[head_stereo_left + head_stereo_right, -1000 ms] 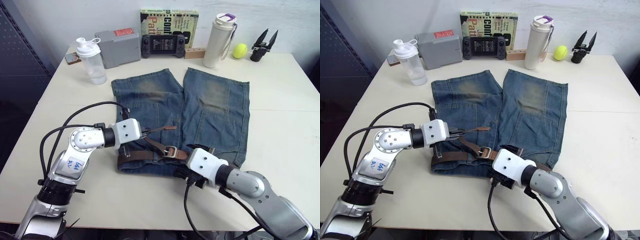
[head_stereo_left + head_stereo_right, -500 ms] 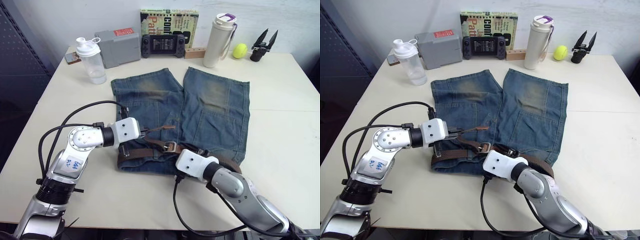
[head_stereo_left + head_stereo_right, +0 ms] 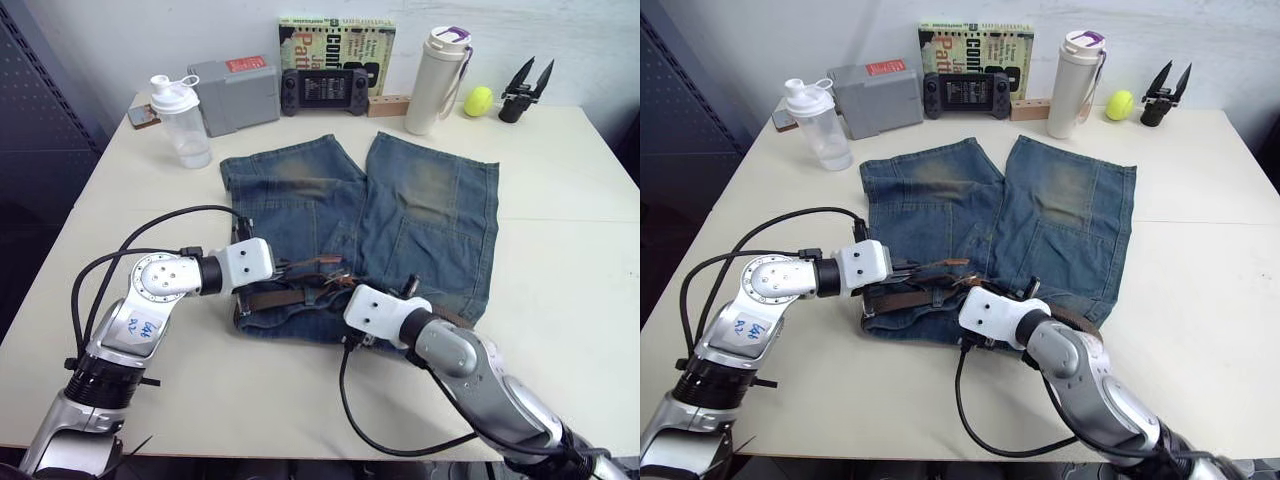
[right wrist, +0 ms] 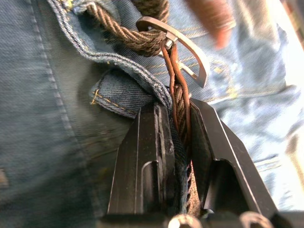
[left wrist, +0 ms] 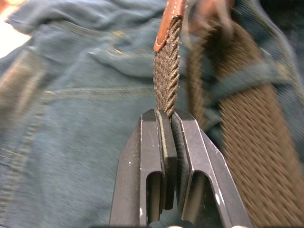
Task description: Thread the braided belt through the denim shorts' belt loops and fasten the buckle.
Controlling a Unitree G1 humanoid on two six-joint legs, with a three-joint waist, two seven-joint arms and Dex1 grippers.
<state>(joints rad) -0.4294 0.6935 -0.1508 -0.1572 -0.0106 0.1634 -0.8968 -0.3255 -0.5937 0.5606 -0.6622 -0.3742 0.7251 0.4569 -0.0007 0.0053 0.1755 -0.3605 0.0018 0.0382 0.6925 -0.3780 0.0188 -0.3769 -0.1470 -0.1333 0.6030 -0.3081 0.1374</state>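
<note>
Left eye view gives you the denim shorts (image 3: 400,215) flat on the tabletop (image 3: 560,260). Left wrist view: your left pincer (image 5: 167,124) pinches the braided belt (image 5: 166,76). Right wrist view: your right pincer (image 4: 173,121) clamps the belt beside the buckle (image 4: 183,50).

My right arm's housing covers the middle of the denim shorts' (image 3: 420,215) waistband, so I cannot see there how far the braided belt (image 3: 275,298) runs through the belt loops. In my left wrist view the belt's (image 5: 247,156) far stretch is blurred, its tip cut off by the edge. Part of the buckle (image 4: 183,45) is hidden behind the strap.
</note>
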